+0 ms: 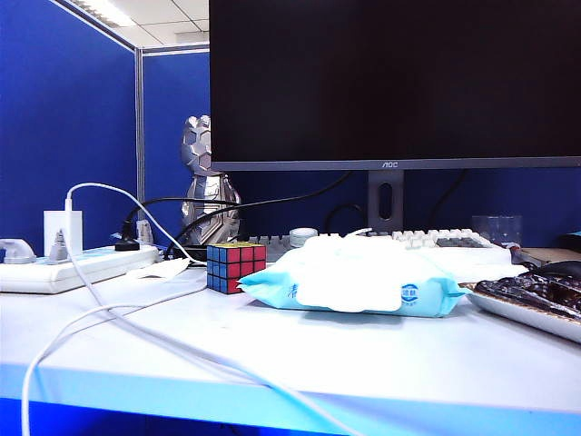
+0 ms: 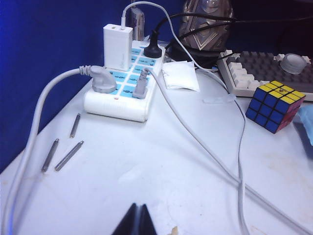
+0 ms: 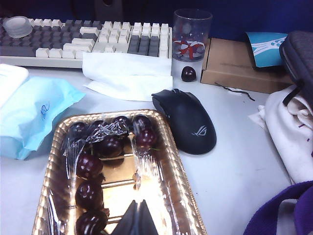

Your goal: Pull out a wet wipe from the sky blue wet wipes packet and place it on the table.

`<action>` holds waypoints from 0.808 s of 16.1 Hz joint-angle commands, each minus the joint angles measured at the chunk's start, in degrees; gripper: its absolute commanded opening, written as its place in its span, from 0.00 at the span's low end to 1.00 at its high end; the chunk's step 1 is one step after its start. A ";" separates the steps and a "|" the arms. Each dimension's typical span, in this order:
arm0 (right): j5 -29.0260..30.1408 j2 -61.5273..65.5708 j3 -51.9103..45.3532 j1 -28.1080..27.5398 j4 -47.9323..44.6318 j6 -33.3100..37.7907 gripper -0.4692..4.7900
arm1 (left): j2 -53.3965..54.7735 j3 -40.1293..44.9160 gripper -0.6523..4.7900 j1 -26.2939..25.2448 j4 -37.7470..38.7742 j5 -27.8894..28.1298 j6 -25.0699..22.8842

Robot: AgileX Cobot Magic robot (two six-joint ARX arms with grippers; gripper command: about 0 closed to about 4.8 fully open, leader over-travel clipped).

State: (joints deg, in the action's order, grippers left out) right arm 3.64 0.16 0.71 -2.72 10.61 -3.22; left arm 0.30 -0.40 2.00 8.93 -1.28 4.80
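Step in hand: approach; neither arm has reached the sky blue wet wipes packet (image 1: 359,275) yet.
Packet location: centre of the exterior view, lying flat on the desk (image 1: 300,350), just right of the Rubik's cube (image 1: 235,266); its crimped end shows at the left edge of the right wrist view.
Wet wipe: none drawn out; only the white flap label (image 1: 349,277) is visible.
Left gripper (image 2: 138,221): jaws pressed together, nothing held, low centre of its view, above bare desk near the power strip (image 2: 126,85).
Right gripper (image 3: 137,219): jaws together, empty, over the gold tray (image 3: 172,161) of dark fruit.
Method: judged best to open one gripper, steady the packet with the other, and lift the flap edge first.
Hazard: the soft packet may slide towards the cube or the tray.
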 commanded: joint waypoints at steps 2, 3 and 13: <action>-0.11 -0.02 0.15 -0.02 0.26 0.26 0.09 | -0.20 0.11 0.12 -0.04 0.37 0.00 0.13; -0.13 -0.02 0.15 -0.02 0.24 0.98 0.09 | -0.20 0.11 0.12 -0.04 0.37 -0.02 0.13; 15.43 22.53 22.08 0.04 -12.46 12.48 0.09 | -0.20 0.11 0.12 -0.04 0.37 -0.02 0.13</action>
State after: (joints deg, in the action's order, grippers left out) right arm 14.59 18.81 20.14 -2.72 0.73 8.84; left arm 0.30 -0.40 2.00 8.93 -1.28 4.82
